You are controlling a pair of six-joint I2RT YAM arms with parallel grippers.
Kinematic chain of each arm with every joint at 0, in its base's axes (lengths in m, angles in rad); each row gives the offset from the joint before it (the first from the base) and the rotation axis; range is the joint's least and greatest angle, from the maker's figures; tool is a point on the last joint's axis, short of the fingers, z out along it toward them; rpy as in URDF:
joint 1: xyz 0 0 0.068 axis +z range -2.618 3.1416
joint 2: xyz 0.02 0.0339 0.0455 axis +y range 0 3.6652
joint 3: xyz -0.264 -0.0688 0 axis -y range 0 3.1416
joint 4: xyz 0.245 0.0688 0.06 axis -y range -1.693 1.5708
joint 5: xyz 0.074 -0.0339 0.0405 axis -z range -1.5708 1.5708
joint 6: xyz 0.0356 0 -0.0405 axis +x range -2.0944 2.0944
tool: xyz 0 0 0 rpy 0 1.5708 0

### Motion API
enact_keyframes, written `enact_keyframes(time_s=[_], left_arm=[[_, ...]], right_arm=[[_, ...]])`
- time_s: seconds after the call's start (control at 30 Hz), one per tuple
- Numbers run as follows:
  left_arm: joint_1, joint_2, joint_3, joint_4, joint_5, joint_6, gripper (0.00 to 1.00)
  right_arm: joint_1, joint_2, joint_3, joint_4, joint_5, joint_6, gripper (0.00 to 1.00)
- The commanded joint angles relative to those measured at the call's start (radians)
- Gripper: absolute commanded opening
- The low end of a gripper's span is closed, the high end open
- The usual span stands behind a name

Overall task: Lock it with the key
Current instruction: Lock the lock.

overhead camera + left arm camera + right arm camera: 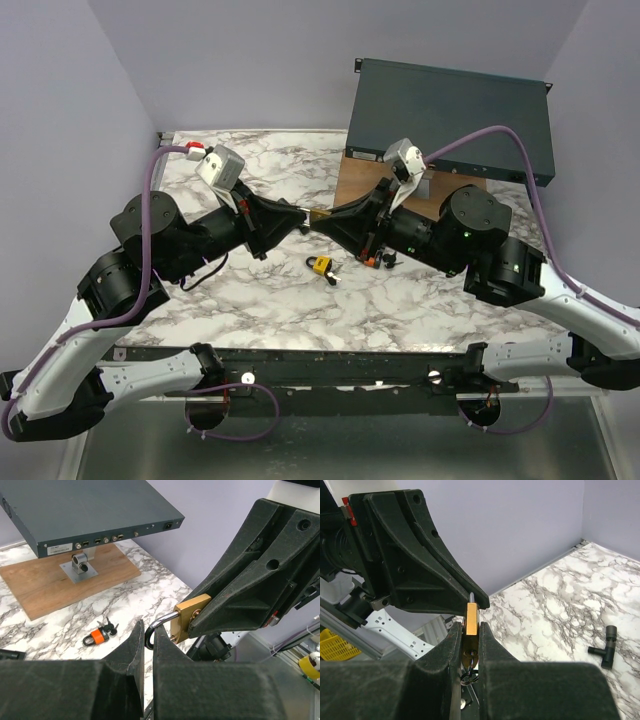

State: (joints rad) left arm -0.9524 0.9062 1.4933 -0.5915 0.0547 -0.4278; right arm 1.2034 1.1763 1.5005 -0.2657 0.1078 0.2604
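Note:
A brass padlock (pixel 472 620) hangs in the air between both arms over the middle of the table. My right gripper (pixel 470 626) is shut on its flat brass body. A key ring (pixel 469 676) dangles from the keyhole on the underside; the key itself is mostly hidden between the fingers. My left gripper (pixel 148 631) is shut on the curved steel shackle (pixel 161 622), which sticks out of the brass body (pixel 188 616). In the top view the two grippers meet tip to tip at the padlock (pixel 318 214).
A yellow padlock with keys (pixel 321 266) and an orange padlock (pixel 96 637) lie on the marble just below the grippers. A dark grey box (pixel 450 100) stands on a wooden board (pixel 362 182) at the back right. A black T-fitting (pixel 606 647) lies on the marble.

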Motion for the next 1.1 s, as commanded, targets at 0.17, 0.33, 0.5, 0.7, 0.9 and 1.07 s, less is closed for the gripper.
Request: enact_keyframes(time_s=[0.17,0.33,0.5,0.7,0.9,1.07], left_arm=[[-0.132,0.084,0.018,0.224,0.424,-0.158,0.0],[-0.145,0.091,0.023,0.239,0.431,-0.169,0.0],[-0.16,0.097,0.028,0.249,0.432,-0.177,0.0],[-0.169,0.095,0.027,0.266,0.444,-0.191,0.0],[-0.181,0.097,0.013,0.279,0.449,-0.204,0.0],[-0.189,0.098,0.011,0.282,0.446,-0.206,0.0]], right_arm=[[0.0,0.156,-0.041,-0.008,0.048,-0.02,0.01],[-0.001,0.167,-0.04,-0.012,0.055,-0.02,0.01],[0.002,0.181,-0.04,-0.009,0.053,-0.022,0.01],[0.001,0.198,-0.042,-0.003,0.055,-0.021,0.01],[0.002,0.219,-0.039,0.002,0.059,-0.015,0.01],[0.001,0.24,-0.03,-0.003,0.067,-0.012,0.01]])
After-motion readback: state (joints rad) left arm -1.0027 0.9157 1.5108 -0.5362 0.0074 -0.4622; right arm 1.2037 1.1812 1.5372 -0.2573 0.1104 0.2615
